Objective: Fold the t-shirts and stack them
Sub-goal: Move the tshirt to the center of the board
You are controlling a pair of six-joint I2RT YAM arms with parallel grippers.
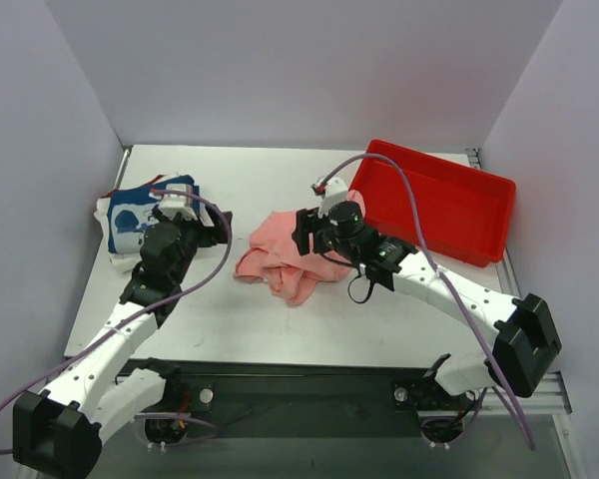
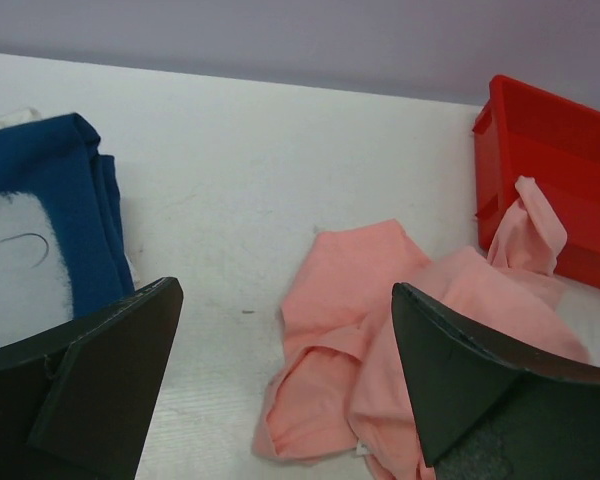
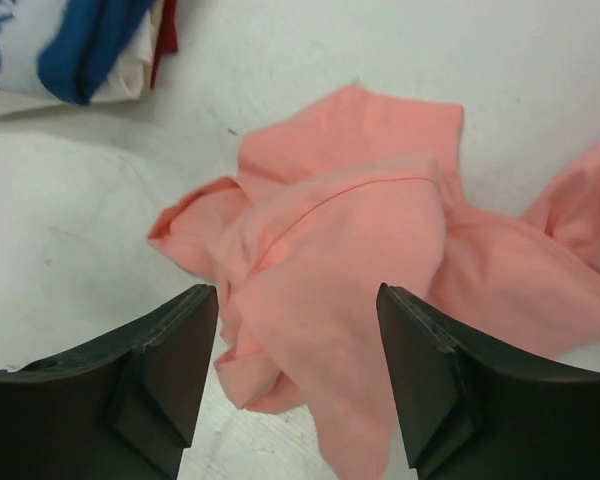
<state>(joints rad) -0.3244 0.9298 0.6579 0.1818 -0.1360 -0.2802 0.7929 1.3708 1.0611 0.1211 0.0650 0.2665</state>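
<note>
A crumpled salmon-pink t-shirt [image 1: 280, 259] lies in a heap at the table's middle; it also shows in the left wrist view [image 2: 380, 340] and the right wrist view [image 3: 350, 250]. A folded stack with the navy blue mouse-print t-shirt [image 1: 140, 215] on top, white and red cloth under it, sits at the far left [image 2: 50, 200] [image 3: 80, 40]. My left gripper [image 1: 210, 232] is open and empty, between the stack and the pink shirt. My right gripper [image 1: 301, 235] is open and empty, hovering high above the pink heap.
A red plastic tray [image 1: 439, 200] stands at the back right, one pink sleeve resting against its wall [image 2: 530, 220]. Grey walls close in the table on three sides.
</note>
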